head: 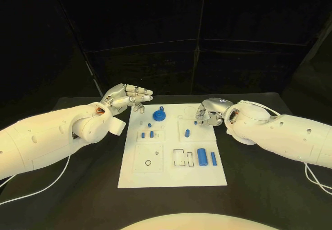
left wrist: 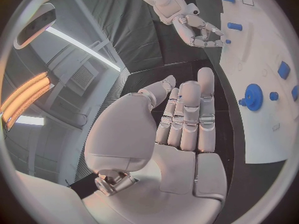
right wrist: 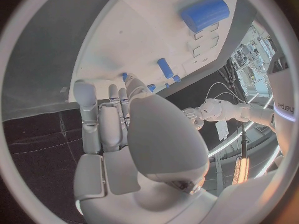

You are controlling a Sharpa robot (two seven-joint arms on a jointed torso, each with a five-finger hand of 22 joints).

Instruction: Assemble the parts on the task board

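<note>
The white task board (head: 173, 172) lies mid-table. On it are a blue gear (head: 160, 115) at the far end, small blue pegs (head: 143, 135) left of centre, one peg (head: 187, 133) further right, and a thick blue cylinder (head: 202, 156) beside a thinner one (head: 214, 158). My left hand (head: 128, 99) hovers off the board's far left corner; its fingers (left wrist: 187, 114) lie straight and hold nothing. My right hand (head: 209, 112) curls down onto the board's far right part. A small blue piece (left wrist: 227, 41) sits at its fingertips; whether they pinch it is unclear.
Empty outlined slots (head: 179, 157) and a round recess (head: 148, 163) mark the board's near half. Black table (head: 263, 191) surrounds the board. A white cable (head: 41, 191) trails from my left arm, another (head: 314, 179) from the right.
</note>
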